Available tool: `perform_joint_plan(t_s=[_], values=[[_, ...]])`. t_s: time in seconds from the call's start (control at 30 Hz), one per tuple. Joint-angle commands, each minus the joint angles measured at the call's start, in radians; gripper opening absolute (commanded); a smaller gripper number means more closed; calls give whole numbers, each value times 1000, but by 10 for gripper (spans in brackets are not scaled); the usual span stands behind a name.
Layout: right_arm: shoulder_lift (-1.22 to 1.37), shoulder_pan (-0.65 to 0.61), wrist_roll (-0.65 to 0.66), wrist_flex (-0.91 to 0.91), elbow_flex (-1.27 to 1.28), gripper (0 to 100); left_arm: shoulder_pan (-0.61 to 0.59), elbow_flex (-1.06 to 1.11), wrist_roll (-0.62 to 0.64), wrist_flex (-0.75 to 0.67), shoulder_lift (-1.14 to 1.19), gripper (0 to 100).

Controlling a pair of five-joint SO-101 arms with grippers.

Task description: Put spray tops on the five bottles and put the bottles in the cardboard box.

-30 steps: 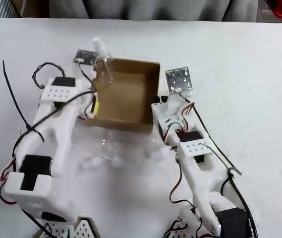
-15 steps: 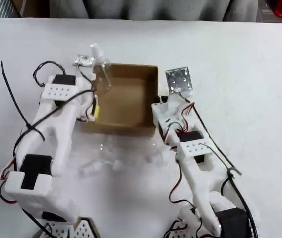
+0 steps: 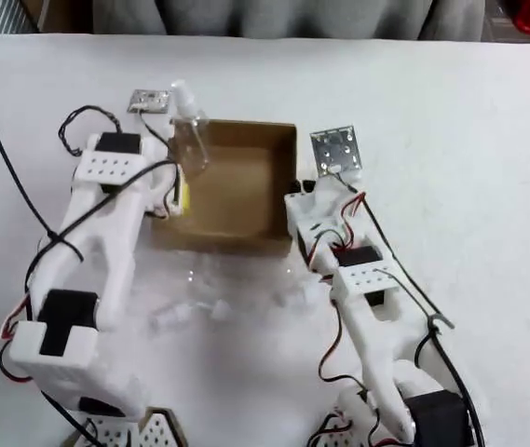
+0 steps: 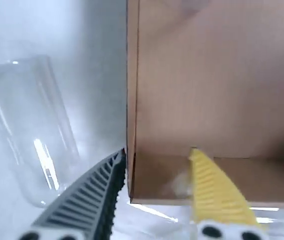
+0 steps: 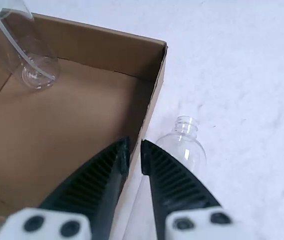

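The cardboard box (image 3: 246,237) stands between the two arms. A clear bottle with a spray top (image 3: 191,133) leans at the box's far left corner; the right wrist view shows its base (image 5: 34,72) over the box floor. My left gripper (image 4: 156,152) is open astride the box's left wall, grey finger outside beside the bottle (image 4: 29,125), yellow finger inside. My right gripper (image 5: 134,145) is shut on the box's right wall (image 5: 149,115). A topless clear bottle (image 5: 184,147) lies on the table just outside that wall.
Loose clear bottles and spray tops (image 3: 190,309) lie on the white table in front of the box, between the arm bases. More clear parts (image 3: 292,287) sit near the right arm. Black cables trail off both arms.
The left arm has drawn back to the left and the box slid slightly left with it. The capped bottle tipped a little, still at the far left corner. The right arm kept still.
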Motion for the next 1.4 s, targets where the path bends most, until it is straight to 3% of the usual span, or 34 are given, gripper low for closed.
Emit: perform_joint_plan(t_s=[0.0, 0.2, 0.47, 0.7, 0.83, 1.07, 1.23, 1.37], values=[[-2, 5, 3, 10, -51, 16, 10, -55, 12, 46, -16, 281], [-2, 5, 3, 12, -51, 16, 10, -54, 3, 52, -50, 214], [-2, 5, 3, 12, -51, 16, -38, -46, 3, 132, -203, 212], [-2, 7, 3, 12, -43, 16, -163, -57, -51, 140, -217, 210], [-2, 4, 3, 12, -41, 16, -213, -44, -97, 72, -214, 207], [-2, 8, 3, 12, -40, 16, -194, -126, -123, 54, -114, 186], [-2, 13, 3, 13, -38, 16, -193, -250, -124, 60, 1, 12], [-2, 12, 3, 13, -31, 16, -171, -307, -126, 52, 67, 53]])
